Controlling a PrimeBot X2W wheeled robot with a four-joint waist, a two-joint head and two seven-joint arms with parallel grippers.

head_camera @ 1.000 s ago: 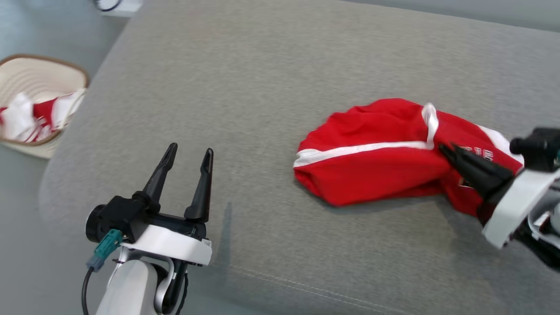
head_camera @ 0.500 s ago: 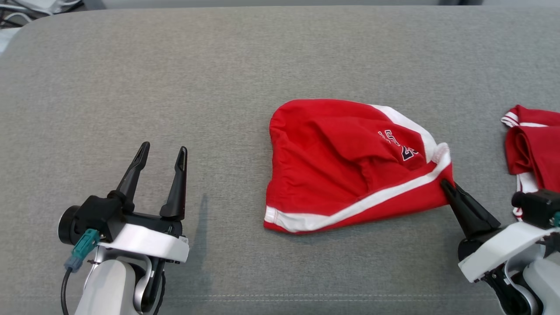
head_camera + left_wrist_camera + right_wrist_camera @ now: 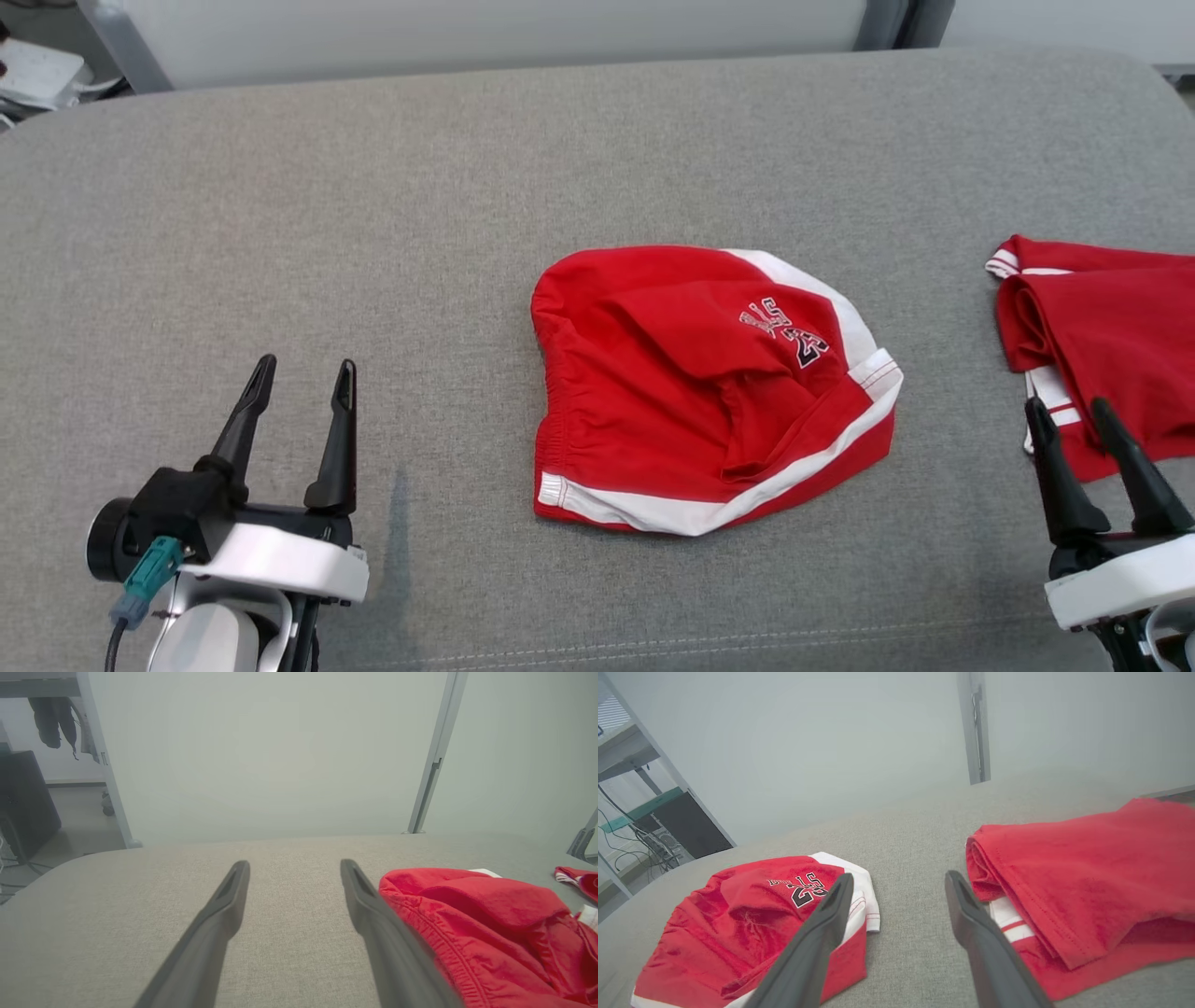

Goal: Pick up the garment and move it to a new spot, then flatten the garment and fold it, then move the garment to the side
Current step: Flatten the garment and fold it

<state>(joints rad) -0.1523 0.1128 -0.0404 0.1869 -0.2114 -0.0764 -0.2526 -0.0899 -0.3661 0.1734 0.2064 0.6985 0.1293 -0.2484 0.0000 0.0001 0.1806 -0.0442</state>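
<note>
A crumpled red garment (image 3: pixel 700 383) with white trim and dark lettering lies in the middle of the grey cushion (image 3: pixel 448 205), nothing touching it. It also shows as the garment (image 3: pixel 752 914) at the left of the right wrist view and the garment (image 3: pixel 486 924) at the right of the left wrist view. My right gripper (image 3: pixel 1069 403) stands open at the lower right, apart from the garment, with nothing between its fingers. My left gripper (image 3: pixel 303 367) is open at the lower left, well clear of the cloth.
A second red garment (image 3: pixel 1102 336), folded, lies at the cushion's right edge, just beyond my right fingertips; it is the folded garment (image 3: pixel 1083 882) in the right wrist view. A pale wall with a metal post (image 3: pixel 432 765) stands behind the cushion.
My right gripper has let go of the garment's corner, opened and drawn back to the right. The head camera has swung, so the whole scene shifted. The left gripper stays open.
</note>
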